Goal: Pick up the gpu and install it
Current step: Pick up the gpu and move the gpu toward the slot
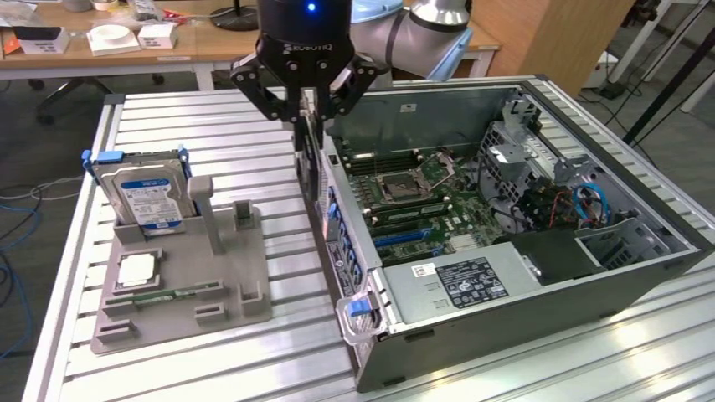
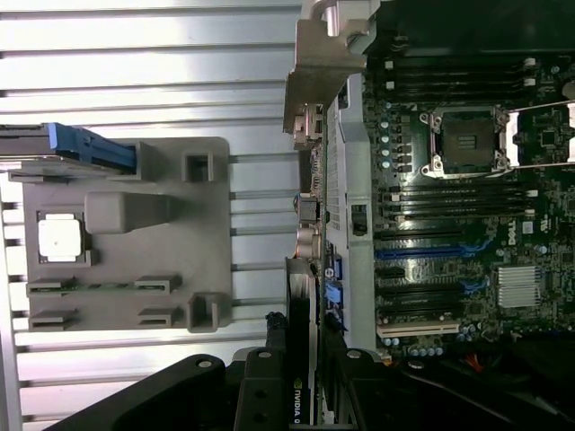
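Black and edge-on, the gpu [image 1: 306, 163] hangs straight below the fingers [image 1: 274, 99], which are clamped on its upper edge. It is held upright, I judge, so its lower edge can meet a slot. Beneath it stands the open computer case [image 1: 625, 193], with the motherboard [image 1: 414, 193] just past it. The grey holder [image 1: 179, 285] lies well apart on the worktop [image 1: 223, 126].

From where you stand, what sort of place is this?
Probably a robotics lab or workshop: an open computer case sits on a slatted metal table, a grey tray holds a hard drive, and desks stand behind.
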Available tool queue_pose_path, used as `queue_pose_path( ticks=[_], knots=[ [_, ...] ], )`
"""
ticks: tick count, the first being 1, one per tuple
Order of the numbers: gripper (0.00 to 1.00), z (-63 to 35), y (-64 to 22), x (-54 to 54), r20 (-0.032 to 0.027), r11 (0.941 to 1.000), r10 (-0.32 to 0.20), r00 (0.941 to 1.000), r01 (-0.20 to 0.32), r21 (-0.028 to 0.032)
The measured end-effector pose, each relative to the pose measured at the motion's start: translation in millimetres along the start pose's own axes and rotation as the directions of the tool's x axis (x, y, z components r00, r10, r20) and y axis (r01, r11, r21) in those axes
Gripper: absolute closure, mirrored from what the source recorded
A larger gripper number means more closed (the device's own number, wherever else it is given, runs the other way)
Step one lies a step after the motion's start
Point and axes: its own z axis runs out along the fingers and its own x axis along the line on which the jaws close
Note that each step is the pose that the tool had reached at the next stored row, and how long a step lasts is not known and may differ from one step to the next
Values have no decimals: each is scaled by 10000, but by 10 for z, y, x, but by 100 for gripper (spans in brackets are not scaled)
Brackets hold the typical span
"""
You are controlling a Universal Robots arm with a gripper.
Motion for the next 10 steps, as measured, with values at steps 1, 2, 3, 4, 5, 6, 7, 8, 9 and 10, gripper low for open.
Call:
queue_pose_path(
  ticks=[1,2,3,4,5,6,7,8,9,10],
  knots=[
    [74,0,0,-5,1,10000,1,10000,-1,0],
    [74,1,1,-9,1,10000,0,10000,0,0],
    [74,0,1,-14,0,10000,0,10000,0,0],
    [74,1,1,-19,0,10000,0,10000,0,0],
    [74,1,2,-23,0,10000,0,10000,0,0],
    [74,1,2,-28,1,10000,1,10000,-1,0],
    [74,1,2,-33,1,10000,1,10000,-1,0],
    [74,1,2,-37,1,10000,1,10000,-1,1],
    [74,1,3,-41,0,10000,1,10000,-1,0],
    [74,2,3,-46,1,10000,1,10000,-1,0]
  ],
)
